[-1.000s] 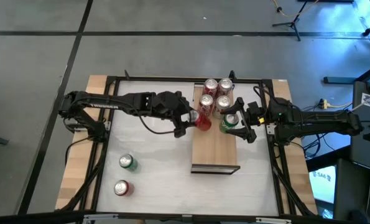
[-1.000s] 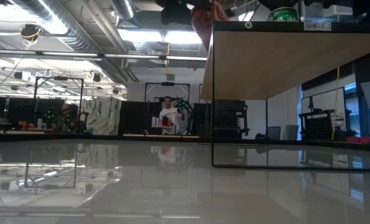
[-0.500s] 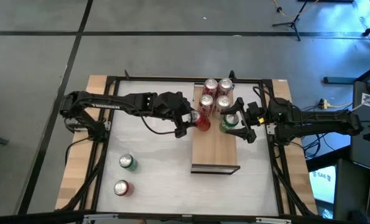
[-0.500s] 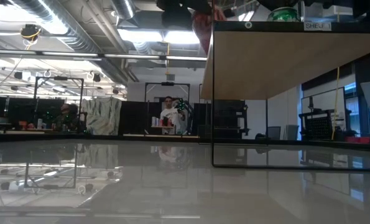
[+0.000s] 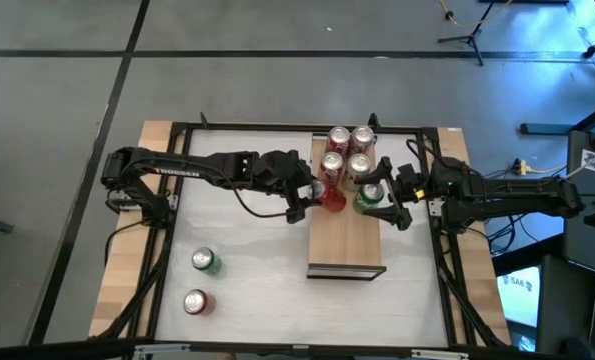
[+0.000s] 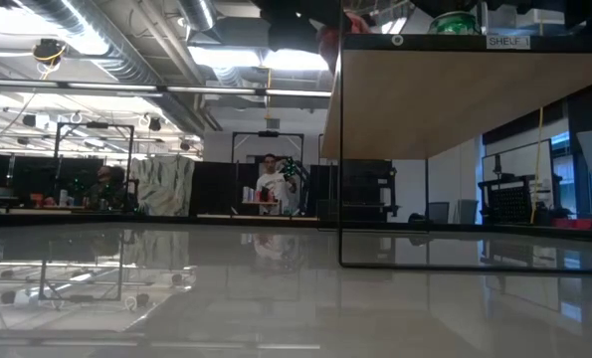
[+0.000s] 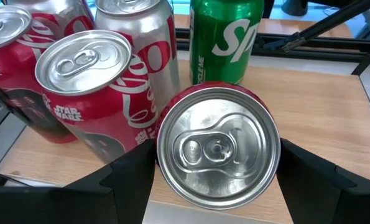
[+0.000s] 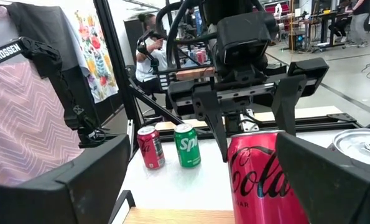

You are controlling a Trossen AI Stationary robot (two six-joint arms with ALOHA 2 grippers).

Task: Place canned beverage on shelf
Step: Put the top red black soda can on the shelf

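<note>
The red can (image 5: 328, 194) is tilted at the left edge of the shelf (image 5: 346, 245), a long light-wood board raised above the white tabletop (image 5: 247, 250), and it is pinched between the fingers of the left gripper (image 5: 322, 193); the left wrist view shows the can's silver top (image 7: 217, 147) framed by one dark finger on each side. Just behind it on the board stands a cluster of four red-and-silver cans (image 5: 347, 150). Beside it, toward the right edge of the board, stands a green can (image 5: 369, 195). The right gripper (image 5: 382, 197) sits at that green can with its fingers spread wide on either side of it; the fingers stand apart from the can and do not clamp it. The near half of the shelf is bare wood. On the tabletop, well apart from the shelf at the near left, stand a second green can (image 5: 206, 262) and a second red can (image 5: 195, 301).
</note>
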